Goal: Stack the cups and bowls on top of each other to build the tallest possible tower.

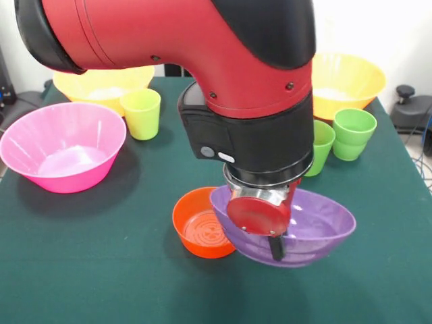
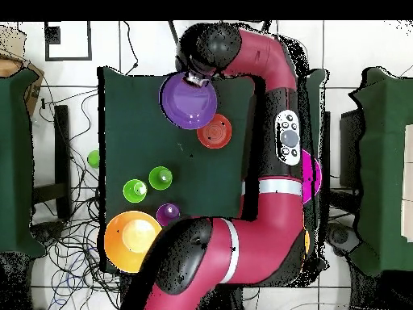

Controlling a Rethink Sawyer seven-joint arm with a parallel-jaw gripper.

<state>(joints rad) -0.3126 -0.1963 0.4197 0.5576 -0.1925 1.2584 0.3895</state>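
My gripper (image 1: 275, 243) (image 2: 196, 79) is shut on the near rim of the medium purple bowl (image 1: 324, 226) (image 2: 187, 103), one dark finger (image 1: 277, 247) outside its wall. The bowl is tilted and its left edge overlaps the small orange bowl (image 1: 198, 229) (image 2: 214, 131). A yellow-green cup (image 1: 142, 113) stands behind, to the left. Two green cups (image 1: 352, 133) (image 1: 322, 143) stand at the right; the overhead view shows them (image 2: 160, 178) (image 2: 135, 190) beside a purple cup (image 2: 168, 213). No tower shows in either view.
A big pink bowl (image 1: 64, 145) sits at the left of the green table (image 1: 101, 270). Orange-yellow bowls stand at the back left (image 1: 101, 84) and back right (image 1: 344, 81) (image 2: 131, 240). My arm hides much of the table's middle.
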